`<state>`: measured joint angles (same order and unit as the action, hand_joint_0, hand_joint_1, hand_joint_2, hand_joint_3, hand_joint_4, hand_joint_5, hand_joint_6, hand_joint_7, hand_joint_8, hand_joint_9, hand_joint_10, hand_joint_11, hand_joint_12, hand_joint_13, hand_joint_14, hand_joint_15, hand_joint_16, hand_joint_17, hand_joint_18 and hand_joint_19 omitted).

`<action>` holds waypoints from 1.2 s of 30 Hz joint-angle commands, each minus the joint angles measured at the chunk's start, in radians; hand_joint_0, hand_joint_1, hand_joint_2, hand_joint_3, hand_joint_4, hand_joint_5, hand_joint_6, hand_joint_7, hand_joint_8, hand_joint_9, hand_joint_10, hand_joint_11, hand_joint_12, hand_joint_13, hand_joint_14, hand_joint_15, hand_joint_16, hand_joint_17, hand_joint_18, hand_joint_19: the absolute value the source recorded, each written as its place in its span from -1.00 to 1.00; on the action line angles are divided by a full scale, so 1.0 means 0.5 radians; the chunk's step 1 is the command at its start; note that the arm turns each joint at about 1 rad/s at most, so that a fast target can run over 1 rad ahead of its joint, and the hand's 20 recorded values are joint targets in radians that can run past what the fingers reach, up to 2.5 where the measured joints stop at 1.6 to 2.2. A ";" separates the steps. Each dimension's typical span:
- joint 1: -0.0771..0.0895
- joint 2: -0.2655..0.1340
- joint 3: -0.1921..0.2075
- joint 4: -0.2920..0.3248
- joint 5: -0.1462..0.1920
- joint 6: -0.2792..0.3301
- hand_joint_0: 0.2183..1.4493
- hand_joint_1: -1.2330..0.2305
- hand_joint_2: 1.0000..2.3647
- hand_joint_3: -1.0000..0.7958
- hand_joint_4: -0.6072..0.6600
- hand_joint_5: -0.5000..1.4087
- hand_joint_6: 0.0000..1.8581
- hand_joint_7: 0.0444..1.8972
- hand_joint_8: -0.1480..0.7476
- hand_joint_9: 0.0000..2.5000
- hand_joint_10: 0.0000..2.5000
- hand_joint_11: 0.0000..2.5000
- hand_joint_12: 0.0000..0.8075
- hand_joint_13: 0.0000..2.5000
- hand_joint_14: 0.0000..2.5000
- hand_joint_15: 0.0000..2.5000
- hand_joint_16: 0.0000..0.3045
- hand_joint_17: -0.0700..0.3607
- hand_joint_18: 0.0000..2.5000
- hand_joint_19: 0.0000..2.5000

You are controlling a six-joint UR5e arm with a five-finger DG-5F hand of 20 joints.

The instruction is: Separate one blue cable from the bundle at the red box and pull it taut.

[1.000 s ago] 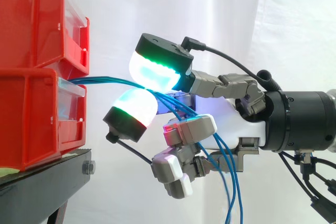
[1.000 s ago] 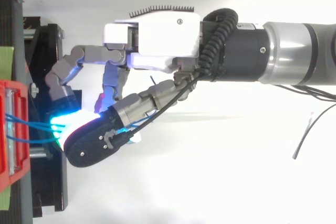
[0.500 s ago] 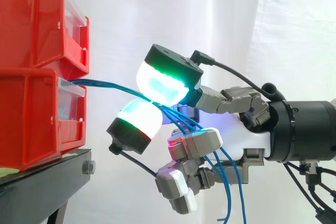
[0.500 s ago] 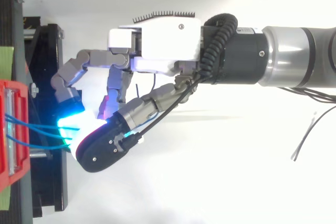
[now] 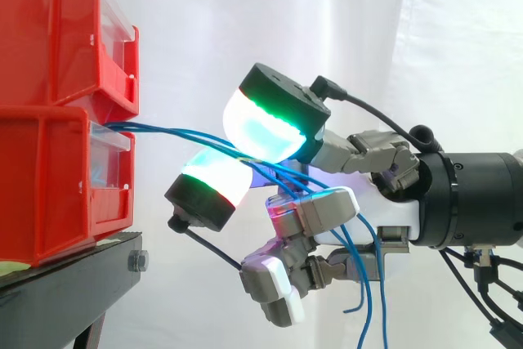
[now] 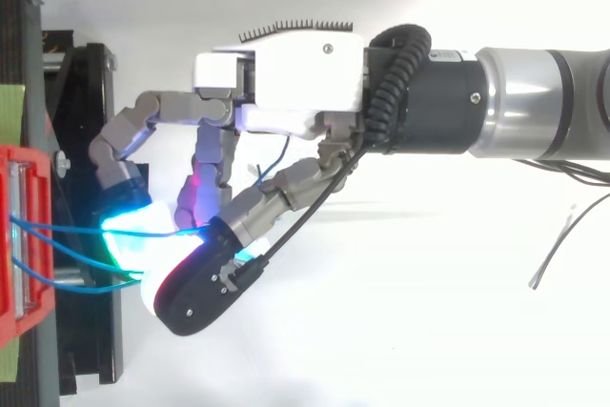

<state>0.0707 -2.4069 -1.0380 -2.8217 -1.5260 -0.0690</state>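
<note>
Several thin blue cables (image 5: 163, 131) leave the front of the lower red bin (image 5: 57, 177) and run right into my hand (image 5: 384, 210). They pass between two glowing green-white fingertips (image 5: 274, 124), one above and one below, which pinch them. Behind the pinch the cables droop in loose loops (image 5: 365, 284) under the palm. In the top view the blue cables (image 6: 71, 229) fan apart between the red bin (image 6: 24, 235) and the hand (image 6: 286, 73); one strand runs straight into the pinch while another (image 6: 91, 285) sags lower. The other fingers are curled beneath.
A second red bin (image 5: 57, 30) sits stacked on the lower one. Both rest on a black stand (image 5: 65, 284) whose edge lies just below and left of the hand. A white curtain (image 5: 245, 14) hangs behind.
The hand has drawn a little right, away from the bin. The upper glowing pad has shifted right, and in the top view the cables have spread apart.
</note>
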 commanded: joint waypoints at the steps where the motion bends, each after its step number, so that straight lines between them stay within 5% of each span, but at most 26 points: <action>1: 0.000 0.000 0.002 -0.002 -0.001 0.000 -0.51 -0.30 -1.00 -0.44 -0.03 -0.57 -0.05 0.24 0.01 0.28 -0.97 0.01 -0.11 -0.01 -0.98 -0.42 -0.66 -0.13 -0.17 -0.34; 6: 0.003 0.000 0.002 -0.008 -0.001 0.000 -0.53 -0.39 -1.00 -0.44 -0.03 -0.57 -0.05 0.22 0.01 0.28 -0.98 0.01 -0.10 -0.01 -0.98 -0.42 -0.65 -0.12 -0.17 -0.35; 12: 0.003 0.000 0.005 -0.002 -0.001 0.006 -0.28 -0.54 -1.00 -0.44 -0.04 -0.58 -0.07 0.42 -0.03 0.25 -0.97 0.02 -0.17 -0.05 -0.98 -0.41 -0.69 -0.18 -0.23 -0.32; 17: -0.003 0.000 0.008 -0.008 -0.001 0.006 -0.25 -0.56 -0.99 -0.33 -0.06 -0.58 -0.04 0.38 -0.03 0.25 -0.97 0.04 -0.15 -0.05 -0.98 -0.40 -0.68 -0.16 -0.22 -0.32; 22: -0.003 0.000 0.030 -0.011 -0.001 0.006 -0.15 -0.64 -1.00 -0.44 -0.15 -0.61 -0.03 0.30 -0.06 0.17 -0.97 0.03 -0.15 -0.10 -0.98 -0.42 -0.68 -0.17 -0.26 -0.36; 33: 0.000 0.000 0.039 -0.011 0.002 0.006 -0.52 -0.64 -1.00 -0.44 -0.02 -0.63 -0.03 0.14 -0.06 0.09 -0.98 0.02 -0.09 -0.18 -0.98 -0.44 -0.65 -0.11 -0.28 -0.38; 36: 0.003 0.000 0.048 -0.017 0.002 0.006 -0.64 -0.38 -1.00 -0.44 0.03 -0.63 -0.05 0.08 0.04 0.11 -0.98 -0.02 -0.01 -0.17 -0.98 -0.45 -0.60 -0.03 -0.25 -0.38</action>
<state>0.0708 -2.4069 -1.0184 -2.8278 -1.5248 -0.0660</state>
